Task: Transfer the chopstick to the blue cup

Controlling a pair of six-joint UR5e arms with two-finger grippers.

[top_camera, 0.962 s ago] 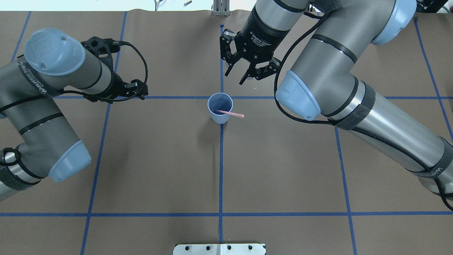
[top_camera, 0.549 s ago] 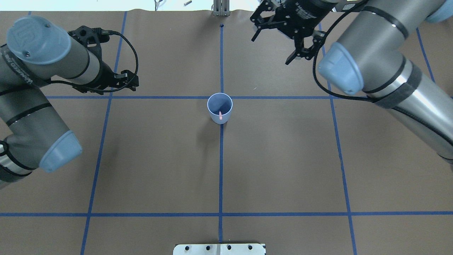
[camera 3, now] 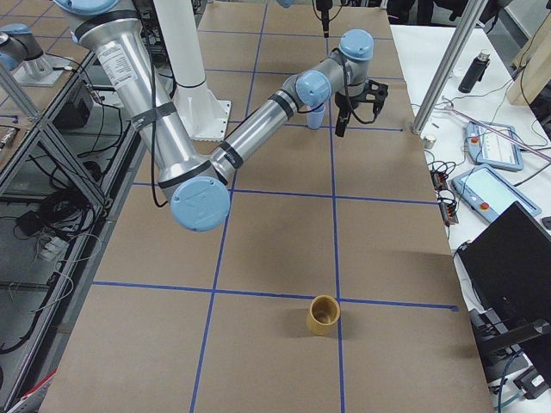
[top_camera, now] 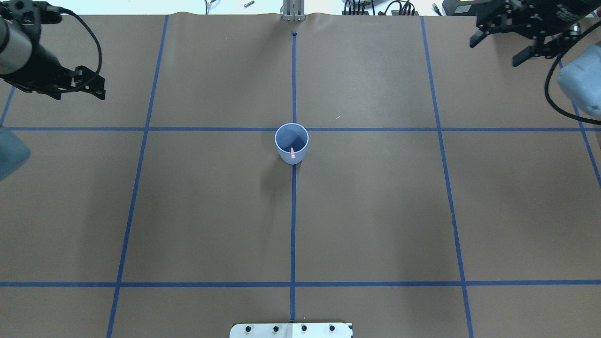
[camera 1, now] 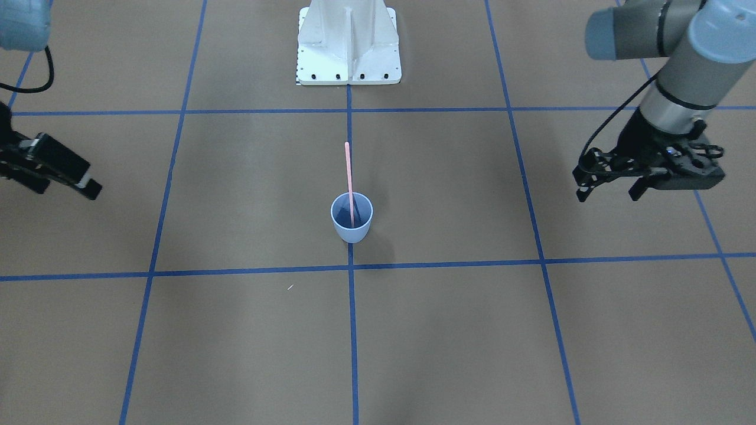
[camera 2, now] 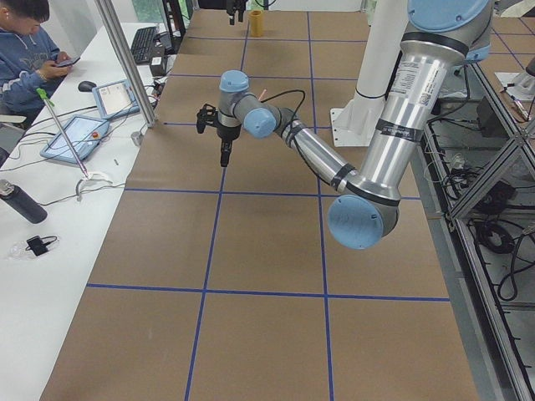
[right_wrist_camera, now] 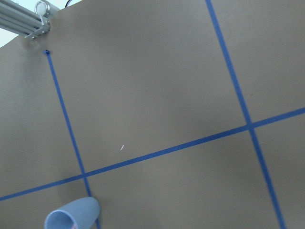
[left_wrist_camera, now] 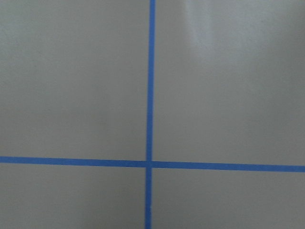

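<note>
- One chopstick stands in the blue cup, mid-frame; transfer looks done, nothing left.
- Left pincer, front view's right edge, and right pincer, overhead's upper right: both wide, empty.

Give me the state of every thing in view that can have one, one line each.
Thin straight salmon-pink chopstick: standing in the small pale-blue plastic cup, top sticking out, ungripped.
Pale-blue plastic cup: upright on the table.
Left gripper: open, empty, clear of the cup.
Right gripper: open, empty, clear of the cup.
Yellow-brown cup: upright, far from the arms' grippers.
</note>
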